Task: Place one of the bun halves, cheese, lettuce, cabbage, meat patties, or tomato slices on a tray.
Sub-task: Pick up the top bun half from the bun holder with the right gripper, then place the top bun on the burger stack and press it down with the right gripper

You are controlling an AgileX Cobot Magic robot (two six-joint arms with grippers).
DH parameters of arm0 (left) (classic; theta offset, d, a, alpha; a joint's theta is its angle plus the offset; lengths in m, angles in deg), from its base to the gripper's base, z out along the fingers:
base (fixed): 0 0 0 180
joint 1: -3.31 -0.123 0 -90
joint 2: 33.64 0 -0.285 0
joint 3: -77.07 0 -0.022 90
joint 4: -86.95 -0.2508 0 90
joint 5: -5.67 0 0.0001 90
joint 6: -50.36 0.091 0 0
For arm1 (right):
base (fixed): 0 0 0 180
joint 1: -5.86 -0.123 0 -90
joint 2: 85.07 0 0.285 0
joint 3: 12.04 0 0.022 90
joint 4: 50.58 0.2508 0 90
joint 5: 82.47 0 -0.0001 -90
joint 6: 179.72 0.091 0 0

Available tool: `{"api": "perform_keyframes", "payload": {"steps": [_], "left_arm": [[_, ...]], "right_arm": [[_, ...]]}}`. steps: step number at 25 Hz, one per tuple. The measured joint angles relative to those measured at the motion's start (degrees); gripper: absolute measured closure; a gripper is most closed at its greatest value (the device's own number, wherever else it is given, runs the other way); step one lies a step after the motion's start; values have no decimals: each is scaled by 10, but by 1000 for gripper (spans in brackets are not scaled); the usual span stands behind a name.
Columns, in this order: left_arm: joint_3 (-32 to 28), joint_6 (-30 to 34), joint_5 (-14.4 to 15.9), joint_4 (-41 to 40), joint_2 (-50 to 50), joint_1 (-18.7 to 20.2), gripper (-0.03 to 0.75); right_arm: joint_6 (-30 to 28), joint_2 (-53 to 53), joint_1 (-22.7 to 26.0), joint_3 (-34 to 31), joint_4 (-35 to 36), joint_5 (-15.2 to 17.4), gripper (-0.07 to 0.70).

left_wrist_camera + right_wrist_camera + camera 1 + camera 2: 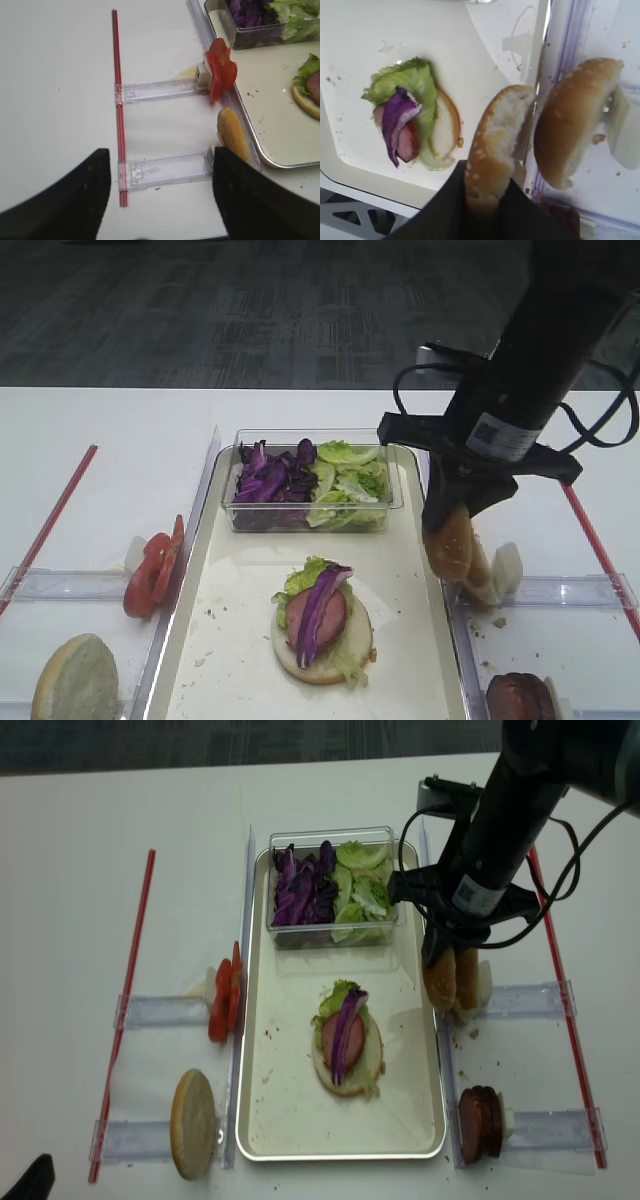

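Observation:
My right gripper (487, 186) is shut on the edge of a golden sesame bun half (492, 145), held on edge just above the tray's right rim (432, 570). A second bun half (570, 120) stands in the clear rack to its right. On the silver-rimmed tray (300, 1120) lies a pale bun bottom topped with lettuce (308, 578), a patty and a cabbage strip (320, 612). Tomato slices (220, 75) stand left of the tray, meat patties (480, 1122) to its right. My left gripper (160, 200) hangs open over the bare table.
A clear box (312, 485) of purple cabbage and lettuce sits at the tray's far end. A pale bun half (75, 680) leans at the tray's front left. Clear plastic racks (165, 170) and red strips (118, 100) flank the tray on both sides.

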Motion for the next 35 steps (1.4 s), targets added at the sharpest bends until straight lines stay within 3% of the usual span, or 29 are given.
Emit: {"api": "perform_keyframes", "payload": {"steps": [12, 19, 30, 35], "left_arm": [[0, 0, 0, 0, 0, 0, 294], [0, 0, 0, 0, 0, 0, 294], [0, 0, 0, 0, 0, 0, 294], [0, 0, 0, 0, 0, 0, 294]], "right_arm": [[-84, 7, 0, 0, 121, -6, 513], [-176, 7, 0, -38, 242, -25, 513], [-412, 7, 0, -167, 519, -50, 514], [-545, 7, 0, -241, 650, -54, 514]]}}
